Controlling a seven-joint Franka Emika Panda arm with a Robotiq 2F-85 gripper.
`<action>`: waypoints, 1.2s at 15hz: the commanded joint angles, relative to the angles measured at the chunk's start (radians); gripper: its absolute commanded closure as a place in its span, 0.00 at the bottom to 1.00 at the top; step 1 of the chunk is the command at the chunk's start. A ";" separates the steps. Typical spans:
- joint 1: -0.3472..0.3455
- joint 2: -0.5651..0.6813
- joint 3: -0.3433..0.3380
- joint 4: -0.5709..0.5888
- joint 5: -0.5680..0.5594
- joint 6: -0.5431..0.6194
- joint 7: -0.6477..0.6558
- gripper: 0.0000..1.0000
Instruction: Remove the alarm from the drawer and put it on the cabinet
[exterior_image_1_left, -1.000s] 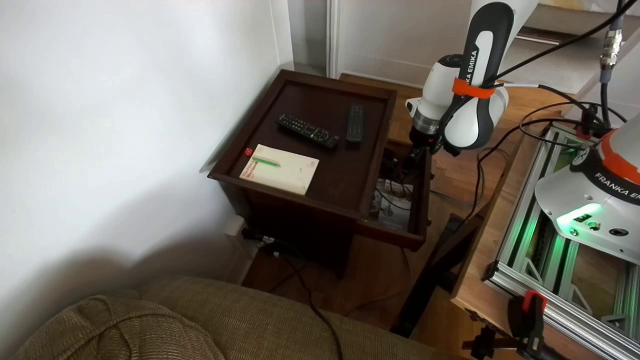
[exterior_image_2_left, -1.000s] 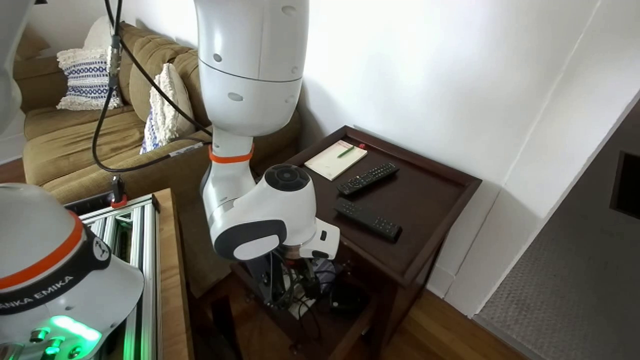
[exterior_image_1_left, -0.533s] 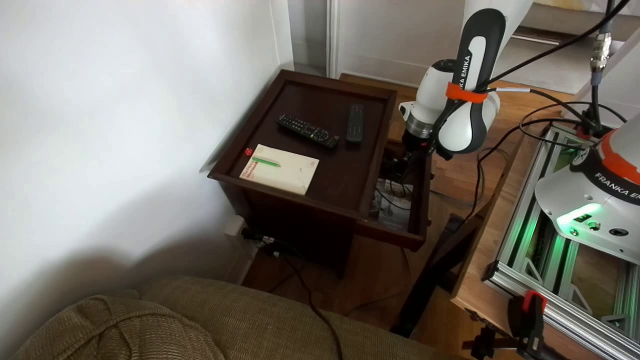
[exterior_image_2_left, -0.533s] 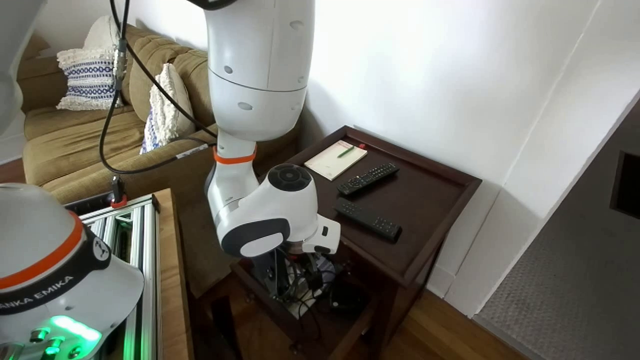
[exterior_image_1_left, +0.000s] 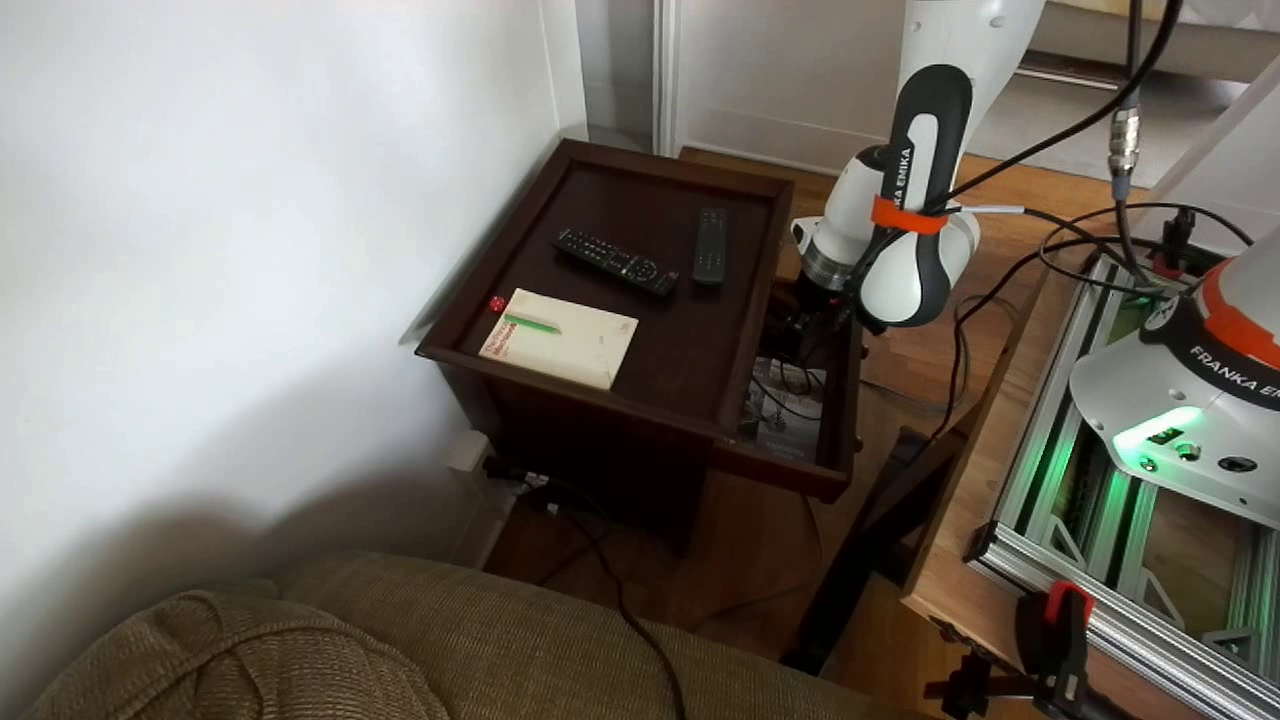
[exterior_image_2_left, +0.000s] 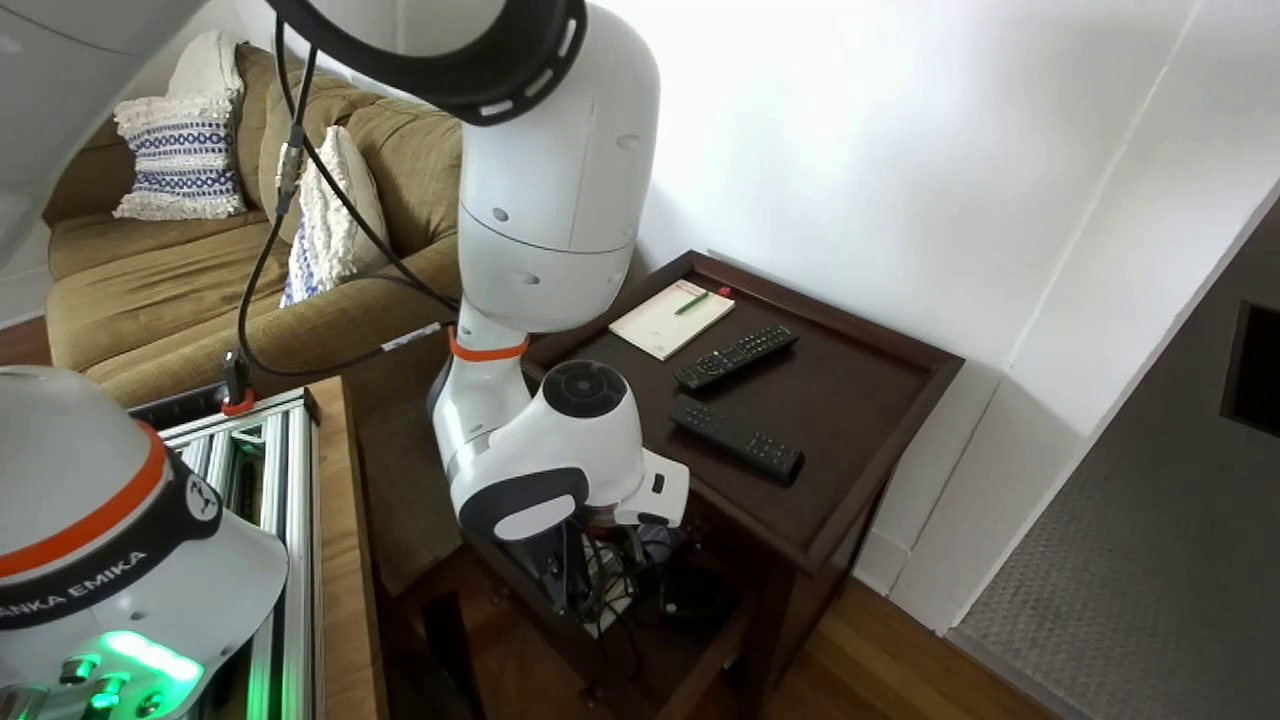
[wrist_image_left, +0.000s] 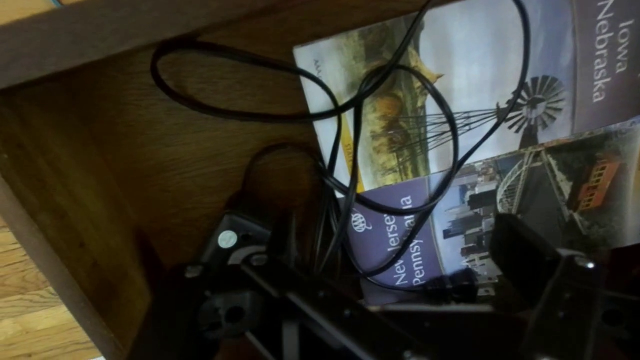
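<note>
The dark reddish-brown drawer (exterior_image_1_left: 780, 470) stands pulled out from the cabinet (exterior_image_1_left: 685, 350); both also show in an exterior view, the drawer rim (exterior_image_2_left: 700, 672) and the cabinet top (exterior_image_2_left: 850, 390). The alarm (exterior_image_2_left: 697, 603) is a black rounded block in the drawer, in shadow close to the cabinet. In the wrist view a black boxy shape with a pale round sticker (wrist_image_left: 227, 239) shows beside my left finger; it may be the alarm, partly hidden by the finger. My gripper (wrist_image_left: 400, 240) is open, low over the drawer, fingers wide apart, with nothing visibly held.
A looped black cord (wrist_image_left: 345, 107) with a plug lies over map booklets (wrist_image_left: 500, 165) under the fingers. On the cabinet top lie two black remotes (exterior_image_1_left: 615, 263) (exterior_image_1_left: 710, 245), a pale booklet (exterior_image_1_left: 575, 350) with a green pencil, and a red die (exterior_image_1_left: 497, 304). Drawer walls surround the gripper.
The arm has moved down and toward the cabinet, taking the open gripper deeper into the drawer. The cabinet, the drawer and the things on the cabinet top have not moved.
</note>
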 joint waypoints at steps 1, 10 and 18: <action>-0.011 0.087 -0.004 0.068 0.016 0.041 0.026 0.26; -0.015 0.149 0.001 0.131 0.055 0.026 0.088 0.85; 0.024 0.088 -0.015 0.047 0.112 0.037 0.115 0.99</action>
